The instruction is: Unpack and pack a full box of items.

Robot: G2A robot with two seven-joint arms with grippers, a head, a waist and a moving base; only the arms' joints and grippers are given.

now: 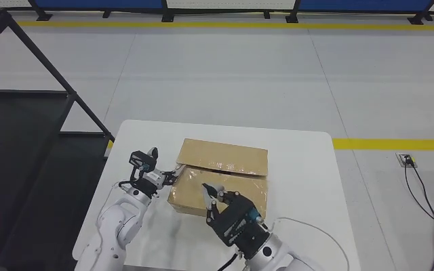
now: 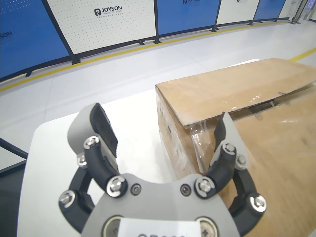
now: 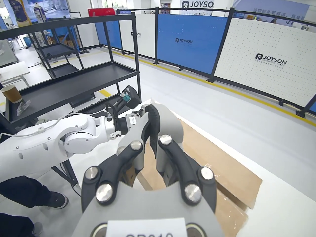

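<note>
One cardboard box (image 1: 224, 162) sits near the middle of the white table (image 1: 298, 176), slightly skewed to the table edges. Its far flap (image 2: 234, 85) is slightly higher than the near flap (image 2: 276, 136), leaving a dark slit along the seam. Clear tape (image 2: 197, 134) wrinkles over the left end.

Left gripper (image 2: 160, 110): spread wide, holding nothing, straddling the box's left end edge. One finger (image 2: 219, 129) is over the near flap; the second finger (image 2: 103, 127) is over the tabletop beside the box wall.

Right gripper (image 3: 152, 109): fingers drawn together above the near flap, nothing visible between them.

A wide band of tabletop lies between the box and the table's right edge, and an about equally wide band on the left. A black rack (image 1: 34, 149) stands beside the table's left side.
</note>
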